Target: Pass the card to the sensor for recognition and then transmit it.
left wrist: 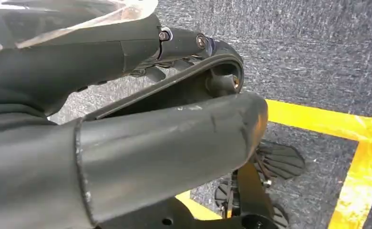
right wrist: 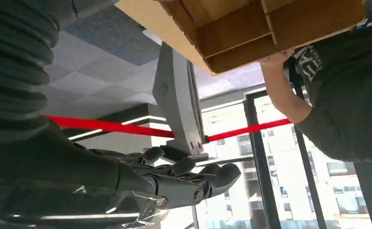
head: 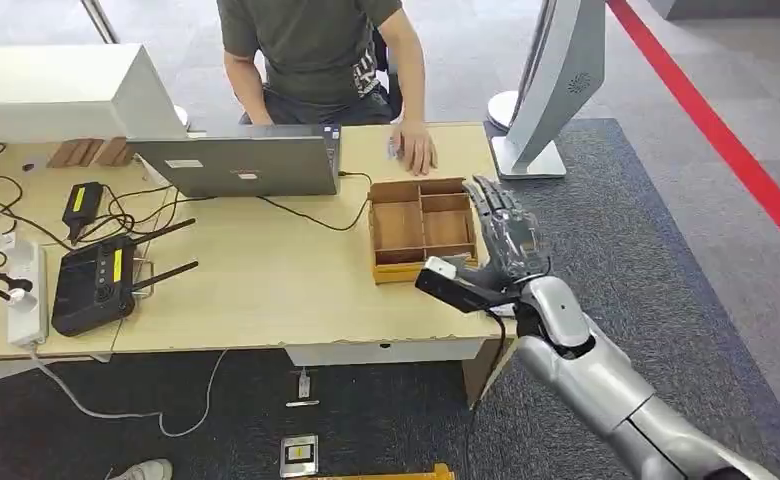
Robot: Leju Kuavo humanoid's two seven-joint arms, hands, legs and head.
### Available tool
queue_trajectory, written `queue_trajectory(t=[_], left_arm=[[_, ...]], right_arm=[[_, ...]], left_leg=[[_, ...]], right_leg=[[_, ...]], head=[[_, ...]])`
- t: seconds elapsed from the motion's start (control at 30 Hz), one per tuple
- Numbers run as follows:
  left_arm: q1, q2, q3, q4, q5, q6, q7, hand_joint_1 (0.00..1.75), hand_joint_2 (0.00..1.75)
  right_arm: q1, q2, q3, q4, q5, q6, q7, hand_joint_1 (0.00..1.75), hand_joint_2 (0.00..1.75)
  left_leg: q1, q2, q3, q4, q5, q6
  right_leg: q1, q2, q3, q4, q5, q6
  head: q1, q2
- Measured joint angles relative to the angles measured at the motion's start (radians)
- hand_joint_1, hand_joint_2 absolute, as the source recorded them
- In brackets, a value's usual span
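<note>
Hovering with fingers [head: 493, 203] released and empty, the silver right hand [head: 506, 235] sits beside the brown wooden compartment tray [head: 421, 230], with the small pale card [head: 395, 150] lying beyond on the desk [head: 266, 280], under the person's hand [head: 418, 150].

The head view looks forward and down from high on the robot onto the desk [head: 266, 290], taking in most of its top and the carpet beyond its right edge. The right wrist view sits close behind the right hand [right wrist: 174, 179], turned over, sharing the wooden tray [head: 421, 228] and the person [head: 316, 50] with the head view. The left wrist view looks down at the floor [left wrist: 317, 57].
</note>
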Motion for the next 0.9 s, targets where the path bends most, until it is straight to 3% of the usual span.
queue_trajectory(t=[0.33, 0.9], left_arm=[[0.001, 0.000, 0.009, 0.000, -0.002, 0.002, 0.002, 0.00, 0.00], [0.002, 0.002, 0.009, 0.001, -0.005, 0.002, 0.005, 0.00, 0.00]], right_arm=[[-0.047, 0.065, 0.024, 0.189, -0.007, -0.024, -0.021, 0.00, 1.75], [-0.066, 0.082, 0.038, 0.289, 0.023, -0.001, -0.001, 0.00, 1.75]], left_leg=[[0.000, 0.000, 0.000, 0.000, 0.000, 0.000], [0.000, 0.000, 0.000, 0.000, 0.000, 0.000]], right_leg=[[0.000, 0.000, 0.000, 0.000, 0.000, 0.000], [0.000, 0.000, 0.000, 0.000, 0.000, 0.000]], head=[[0.000, 0.000], [0.000, 0.000]])
